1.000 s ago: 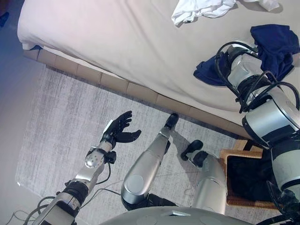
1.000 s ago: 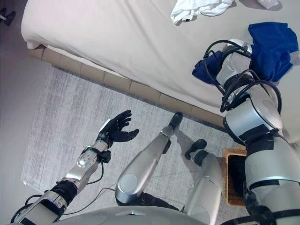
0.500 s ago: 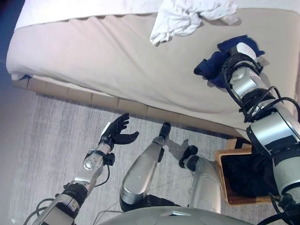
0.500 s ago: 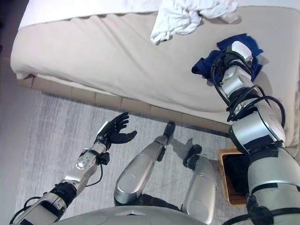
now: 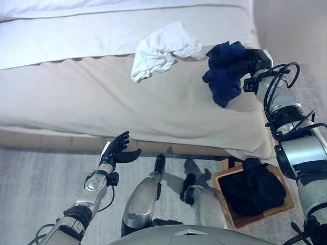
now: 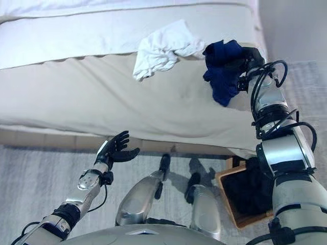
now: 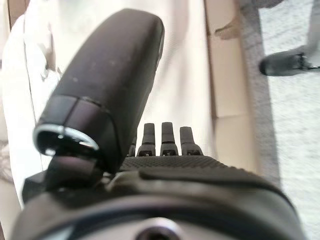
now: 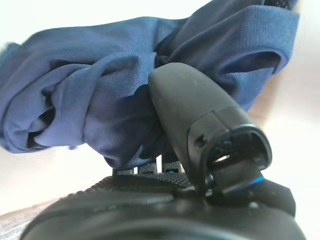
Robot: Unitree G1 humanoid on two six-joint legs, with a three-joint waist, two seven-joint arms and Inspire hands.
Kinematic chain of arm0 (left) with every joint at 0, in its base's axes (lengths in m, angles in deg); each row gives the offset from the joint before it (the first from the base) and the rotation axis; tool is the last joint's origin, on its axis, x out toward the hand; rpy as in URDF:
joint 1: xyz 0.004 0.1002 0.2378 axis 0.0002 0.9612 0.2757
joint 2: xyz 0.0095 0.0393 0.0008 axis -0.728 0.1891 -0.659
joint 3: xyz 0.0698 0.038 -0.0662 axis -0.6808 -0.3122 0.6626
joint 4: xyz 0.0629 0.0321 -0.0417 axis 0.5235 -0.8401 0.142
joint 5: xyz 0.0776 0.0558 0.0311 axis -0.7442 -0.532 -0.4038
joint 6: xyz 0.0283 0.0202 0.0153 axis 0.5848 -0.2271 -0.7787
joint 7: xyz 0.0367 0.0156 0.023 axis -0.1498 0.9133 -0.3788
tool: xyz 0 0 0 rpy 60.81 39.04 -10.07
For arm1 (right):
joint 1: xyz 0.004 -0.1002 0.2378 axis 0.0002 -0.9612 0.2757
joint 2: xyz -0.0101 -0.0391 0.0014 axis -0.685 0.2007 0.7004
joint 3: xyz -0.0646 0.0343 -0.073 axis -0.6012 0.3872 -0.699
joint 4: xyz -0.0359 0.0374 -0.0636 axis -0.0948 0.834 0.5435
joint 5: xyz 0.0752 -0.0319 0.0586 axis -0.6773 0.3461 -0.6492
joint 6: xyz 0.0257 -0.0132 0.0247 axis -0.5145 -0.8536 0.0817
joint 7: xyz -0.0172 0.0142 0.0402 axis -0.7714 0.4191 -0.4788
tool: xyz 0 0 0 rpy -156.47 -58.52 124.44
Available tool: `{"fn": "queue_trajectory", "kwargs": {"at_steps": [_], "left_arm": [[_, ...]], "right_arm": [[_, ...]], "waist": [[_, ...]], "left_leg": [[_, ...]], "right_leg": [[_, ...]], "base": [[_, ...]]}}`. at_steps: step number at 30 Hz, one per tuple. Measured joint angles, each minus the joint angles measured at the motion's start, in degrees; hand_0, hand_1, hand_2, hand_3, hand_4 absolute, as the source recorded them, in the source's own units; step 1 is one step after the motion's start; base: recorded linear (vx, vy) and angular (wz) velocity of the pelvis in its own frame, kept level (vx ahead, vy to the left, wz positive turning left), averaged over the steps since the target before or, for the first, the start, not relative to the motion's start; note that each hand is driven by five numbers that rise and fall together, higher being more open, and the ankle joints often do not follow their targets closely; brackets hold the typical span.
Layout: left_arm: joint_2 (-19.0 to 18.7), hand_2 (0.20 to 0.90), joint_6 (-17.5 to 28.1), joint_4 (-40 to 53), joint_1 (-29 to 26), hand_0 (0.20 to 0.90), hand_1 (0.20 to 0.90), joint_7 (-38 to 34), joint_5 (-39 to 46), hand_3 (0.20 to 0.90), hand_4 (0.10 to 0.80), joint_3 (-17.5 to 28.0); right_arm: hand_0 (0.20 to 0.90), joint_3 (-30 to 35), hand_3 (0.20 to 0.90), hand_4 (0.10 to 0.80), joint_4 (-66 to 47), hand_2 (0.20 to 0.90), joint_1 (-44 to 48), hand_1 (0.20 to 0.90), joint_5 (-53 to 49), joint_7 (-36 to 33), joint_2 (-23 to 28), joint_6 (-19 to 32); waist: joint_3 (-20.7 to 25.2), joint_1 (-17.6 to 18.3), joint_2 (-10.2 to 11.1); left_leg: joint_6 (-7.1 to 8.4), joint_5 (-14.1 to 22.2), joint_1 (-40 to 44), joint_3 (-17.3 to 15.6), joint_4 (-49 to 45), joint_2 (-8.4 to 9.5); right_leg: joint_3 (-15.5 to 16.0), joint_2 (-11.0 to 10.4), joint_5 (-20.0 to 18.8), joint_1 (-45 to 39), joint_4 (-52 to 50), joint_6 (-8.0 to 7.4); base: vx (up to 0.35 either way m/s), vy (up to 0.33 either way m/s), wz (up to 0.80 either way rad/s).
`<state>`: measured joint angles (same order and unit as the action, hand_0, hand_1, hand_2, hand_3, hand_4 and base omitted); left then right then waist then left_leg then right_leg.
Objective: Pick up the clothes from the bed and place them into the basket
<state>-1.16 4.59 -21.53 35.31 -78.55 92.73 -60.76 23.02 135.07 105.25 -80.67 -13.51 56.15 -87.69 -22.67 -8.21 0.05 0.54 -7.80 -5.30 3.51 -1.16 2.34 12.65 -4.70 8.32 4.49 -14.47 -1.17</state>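
Nearest, in the air above the grey woven rug (image 5: 30, 178): left hand (image 5: 115, 151) idle, fingers straight and spread, nothing in it. Beside the bed's corner, square wooden basket (image 5: 286, 201), already loaded with dark clothes (image 5: 253, 186) heaped to the rim.

Farther up, on the beige bed (image 5: 102, 102): right hand (image 6: 249, 60) clamped on the navy garment (image 5: 225, 71), thumb pressed into the bunched cloth per the right wrist view. Garment lifted clear at the top, tail hanging toward the sheet. Farthest, white garment (image 5: 158, 51), crumpled, lying loose on the mattress, untouched.

Risks, judged: slack hanging tail could drag across the sheet or snag the basket rim on transfer; thin slippery knit held in a single bunch could slide out of the grasp mid-swing; basket nearly full, so drop may spill over the side.

Materials: navy cloth fine-meshed, soft, deeply folded; white piece wrinkled cotton-like; basket rigid, light wood; sheet smooth, lightly creased.
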Motion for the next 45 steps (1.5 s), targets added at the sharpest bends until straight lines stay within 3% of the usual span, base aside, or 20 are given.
{"fn": "queue_trajectory", "kwargs": {"at_steps": [7,14,23,34,45], "left_arm": [[3.23,0.900,-1.04,-5.25,0.33,0.900,0.900,0.20,-2.13,0.900,0.800,1.48],[3.15,0.900,-1.06,-10.84,0.38,0.900,0.900,1.03,-3.74,0.900,0.800,1.61],[3.25,0.900,-2.26,-14.93,0.55,0.900,0.900,1.12,-6.63,0.900,0.800,2.71],[3.34,0.900,-2.69,-14.97,0.06,0.900,0.900,2.62,-8.63,0.900,0.800,3.44],[3.48,0.900,-3.69,-14.84,0.11,0.900,0.900,3.60,-9.75,0.900,0.800,3.17]], "right_arm": [[0.300,0.63,0.200,0.100,-4.35,0.300,-0.30,0.300,-4.14,0.68,4.58,-0.04],[0.300,0.65,0.200,0.100,-5.81,0.300,-2.37,0.300,-4.25,2.95,9.44,-0.25],[0.300,6.17,0.200,0.100,-13.09,0.300,-18.49,0.300,-4.39,6.47,13.19,-0.20],[0.300,12.37,0.200,0.100,-15.71,0.300,-38.37,0.300,-4.24,11.24,12.90,-0.27],[0.300,12.34,0.200,0.100,-11.32,0.300,-44.35,0.300,-1.51,13.68,7.63,-0.39]], "waist": [[6.67,3.85,0.93],[10.85,7.88,2.46],[13.47,15.41,2.97],[14.48,20.92,2.23],[16.02,22.05,-0.49]], "left_leg": [[-0.05,0.05,5.20,-3.74,4.96,-0.50],[-0.76,1.04,7.10,-7.77,6.19,-0.90],[-1.03,2.58,8.12,-12.71,6.25,-1.74],[-1.13,3.60,8.84,-17.60,6.41,-2.46],[-0.88,3.86,7.53,-18.92,6.29,-2.66]], "right_leg": [[-3.67,1.88,-5.17,-6.77,11.90,-1.45],[-7.54,2.54,-8.01,-8.66,16.88,-1.86],[-13.00,3.32,-9.13,-7.62,17.44,-2.02],[-17.86,4.08,-9.90,-6.21,17.50,-2.09],[-18.86,4.27,-9.93,-4.23,17.55,-2.06]], "base": [[0.058,0.001,-0.30],[0.017,-0.013,-0.28],[0.002,-0.016,-0.33],[-0.006,-0.038,-0.24],[-0.021,-0.059,-0.07]]}}
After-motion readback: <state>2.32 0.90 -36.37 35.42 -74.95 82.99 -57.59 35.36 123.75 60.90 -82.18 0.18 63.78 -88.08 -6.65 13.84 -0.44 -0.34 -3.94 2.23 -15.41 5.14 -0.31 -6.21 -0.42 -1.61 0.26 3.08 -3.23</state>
